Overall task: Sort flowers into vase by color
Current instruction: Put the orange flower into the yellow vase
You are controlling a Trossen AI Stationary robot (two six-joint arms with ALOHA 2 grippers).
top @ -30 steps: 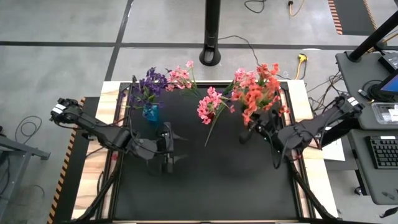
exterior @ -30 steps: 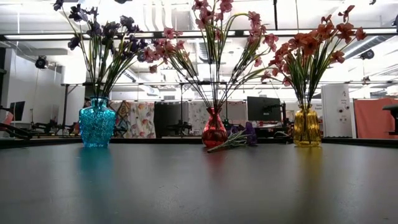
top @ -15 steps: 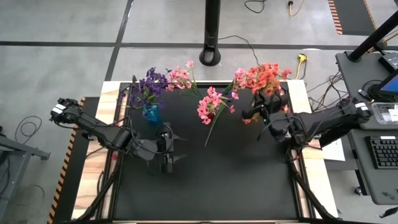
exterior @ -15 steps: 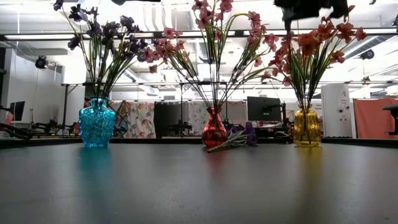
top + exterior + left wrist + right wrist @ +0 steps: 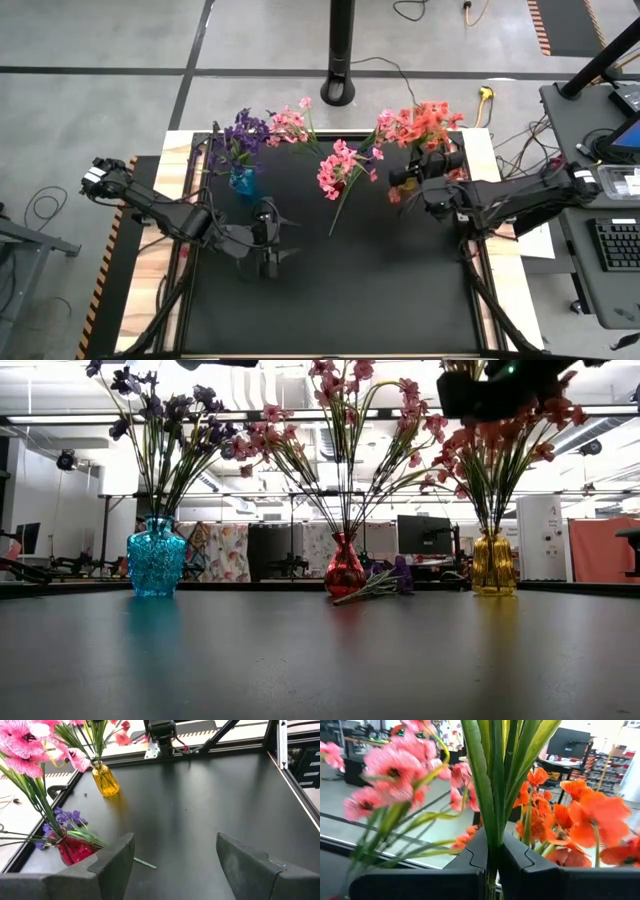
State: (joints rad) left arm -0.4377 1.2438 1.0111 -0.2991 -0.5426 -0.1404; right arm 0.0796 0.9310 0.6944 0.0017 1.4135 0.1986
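Three vases stand along the far side: a blue vase [image 5: 156, 558] with purple flowers, a red vase [image 5: 345, 570] with pink flowers, and a yellow vase [image 5: 493, 565] with orange-red flowers [image 5: 428, 122]. One purple flower [image 5: 385, 582] lies flat on the table beside the red vase, its stem [image 5: 342, 208] pointing toward the near edge. My right gripper [image 5: 398, 182] hovers level among the orange-red blossoms above the yellow vase, shut on green stems. My left gripper [image 5: 270, 245] hangs open over the table's left middle, with nothing between its fingers. My right gripper pinches a bundle of green stems and leaves [image 5: 492, 820] between its two fingers. The fingers lie level and across the stems, which stand upright. Orange-red and pink blossoms show beyond them. Whether the stems' lower ends are in the yellow vase cannot be told.
The black tabletop [image 5: 210, 800] lies bare between my left gripper and the vases. Metal frame rails [image 5: 282, 745] border the table. A black pole base [image 5: 338, 92] stands on the floor beyond the far edge, and a desk with a keyboard [image 5: 615, 245] stands at the right.
My right gripper, still shut on the stems, has swung toward the table's far edge and sunk into the orange-red blossoms above the yellow vase. The orange-red bunch has drawn together toward the far edge.
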